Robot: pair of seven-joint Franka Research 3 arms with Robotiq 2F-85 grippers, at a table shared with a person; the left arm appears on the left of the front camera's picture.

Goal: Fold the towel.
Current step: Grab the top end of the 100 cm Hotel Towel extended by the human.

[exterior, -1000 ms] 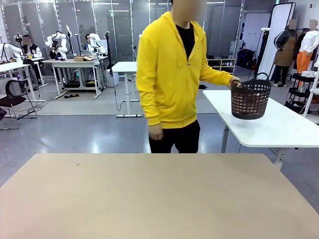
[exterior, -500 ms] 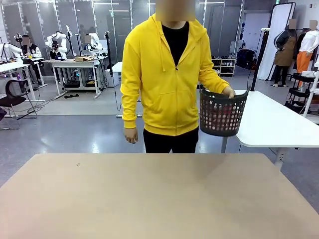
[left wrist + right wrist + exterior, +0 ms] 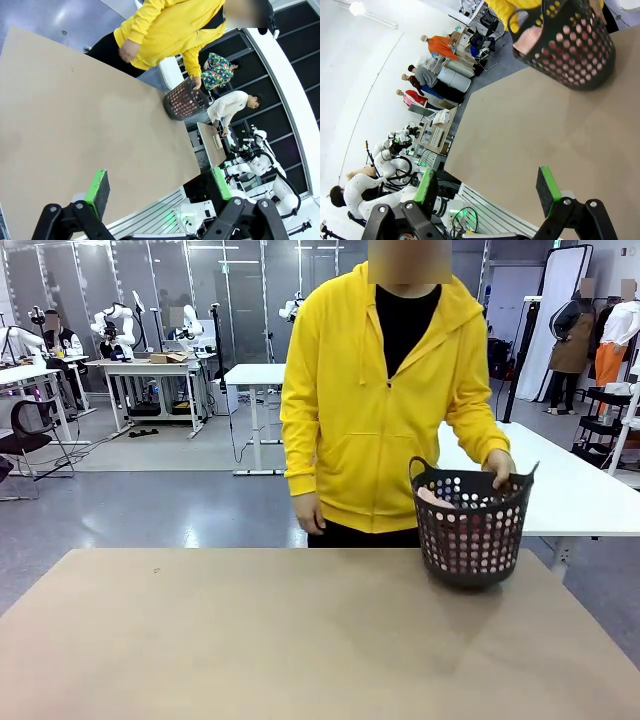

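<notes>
The person just brought the basket [image 3: 470,530] to my table [image 3: 250,640], towel [image 3: 432,497] inside, so folding can start soon. My left gripper [image 3: 159,185] and right gripper [image 3: 487,187] wait, fingers apart.

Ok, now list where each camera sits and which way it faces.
Front: fixed between the arms, facing across the table at the person, whose hand grips the basket rim.
Left wrist: on the left arm, looking past the open left gripper over the table toward the person.
Right wrist: on the right arm, looking past the open right gripper at the basket holding the towel.
Shared: all three show the basket and table.
</notes>
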